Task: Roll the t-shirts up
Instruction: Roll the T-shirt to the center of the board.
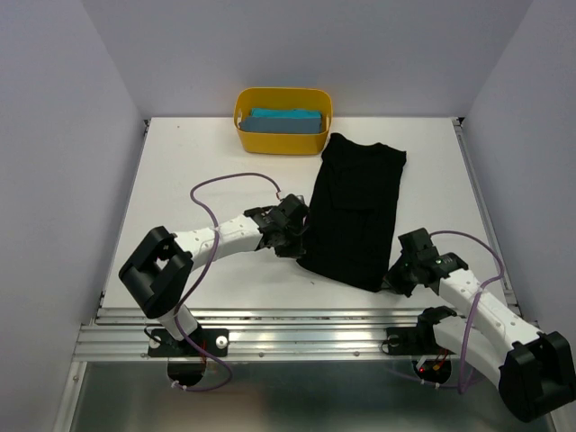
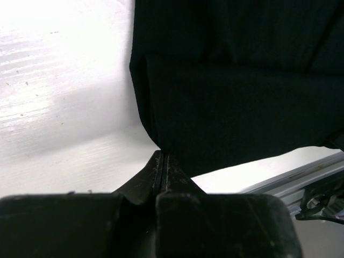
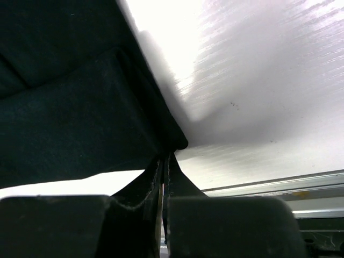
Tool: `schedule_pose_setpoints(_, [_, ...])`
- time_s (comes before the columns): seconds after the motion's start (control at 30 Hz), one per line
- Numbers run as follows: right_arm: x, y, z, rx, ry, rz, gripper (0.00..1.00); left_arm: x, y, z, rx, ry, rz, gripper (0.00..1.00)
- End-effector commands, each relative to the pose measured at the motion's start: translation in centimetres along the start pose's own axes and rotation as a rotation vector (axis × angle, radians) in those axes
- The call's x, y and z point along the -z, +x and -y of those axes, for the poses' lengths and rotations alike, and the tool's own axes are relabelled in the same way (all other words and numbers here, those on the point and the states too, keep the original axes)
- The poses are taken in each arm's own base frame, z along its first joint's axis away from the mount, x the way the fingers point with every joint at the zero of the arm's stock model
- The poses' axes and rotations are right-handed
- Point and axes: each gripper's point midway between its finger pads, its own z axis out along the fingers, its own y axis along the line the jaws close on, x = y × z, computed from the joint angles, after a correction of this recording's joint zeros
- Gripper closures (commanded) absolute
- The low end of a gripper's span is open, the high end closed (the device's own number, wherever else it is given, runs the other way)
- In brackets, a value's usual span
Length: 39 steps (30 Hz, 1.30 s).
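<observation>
Pinching black t-shirt (image 1: 355, 211) by both near corners.
Laid flat on table (image 1: 207, 162) as a folded strip, long axis near to far, far end just right of yellow tub (image 1: 270, 142) holding teal t-shirt (image 1: 286, 121). Gripped near-left by left gripper (image 2: 163, 157), near-right by right gripper (image 3: 164, 160), jaws of each pressed together on cloth. Right gripper nearer than left; probably calls for rolling toward far end.

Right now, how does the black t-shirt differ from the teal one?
The black t-shirt lies spread long and flat on the table; the teal t-shirt sits as a compact bundle inside the yellow tub. The left gripper and right gripper are each shut on a near corner of the black t-shirt; nothing touches the teal t-shirt. Both are plain, single-coloured cloth.
</observation>
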Motion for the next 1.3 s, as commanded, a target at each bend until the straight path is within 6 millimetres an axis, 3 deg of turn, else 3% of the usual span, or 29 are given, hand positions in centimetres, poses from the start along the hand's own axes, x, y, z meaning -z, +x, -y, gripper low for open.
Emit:
schedule_pose_setpoints(0.0, [1.4, -1.6, -1.7, -0.005, -0.033, 0.063, 0.99, 1.2, -1.7, 1.5, -0.008, 0.035, 0.026, 1.00])
schedule_pose_setpoints(0.33, [2.4, -2.9, -1.9, 0.018, 0.001, 0.116, 0.99, 1.1, -3.5, 1.5, 0.002, 0.042, 0.017, 1.00])
schedule_pose_setpoints(0.73, [3.3, -5.2, -3.0, 0.041, 0.043, 0.184, 0.99, 1.7, -7.2, 1.0, 0.012, 0.042, 0.079, 1.00])
schedule_pose_setpoints(1.27, [3.9, -8.0, -4.8, 0.083, 0.077, 0.264, 0.99, 0.1, -10.7, 1.1, -0.017, 0.027, 0.109, 1.00])
